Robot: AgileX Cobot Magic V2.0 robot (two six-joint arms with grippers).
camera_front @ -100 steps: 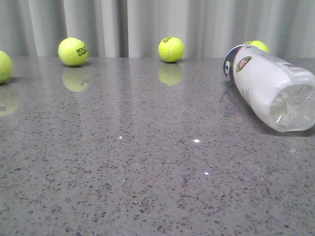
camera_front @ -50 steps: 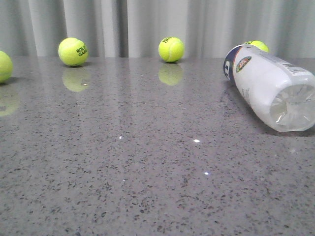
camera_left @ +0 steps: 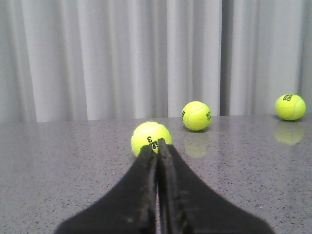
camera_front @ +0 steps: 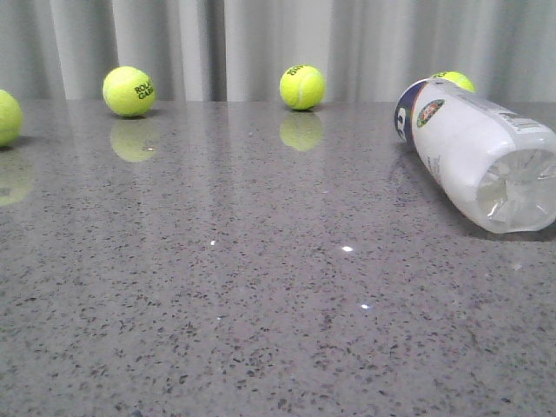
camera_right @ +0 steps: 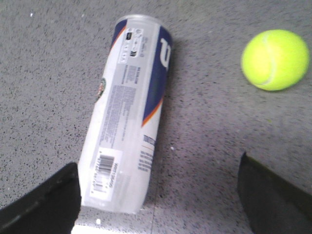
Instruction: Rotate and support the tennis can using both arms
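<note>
Open tabletop (camera_front: pixel 261 287) centre, tennis can (camera_front: pixel 473 156) right, ball (camera_front: pixel 453 81) just behind

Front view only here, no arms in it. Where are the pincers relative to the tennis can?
Observer: The right pincer is open wide and looks down on the tennis can, which lies on its side and shows between the two fingers.
Operator: Left one?
Observer: The left pincer is shut, low over the table, pointing at a tennis ball marked 3. The can is not in its view.
Operator: Which end of the can is nearer the right wrist camera?
Observer: The end with the barcode; the navy W panel is toward the far end.
</note>
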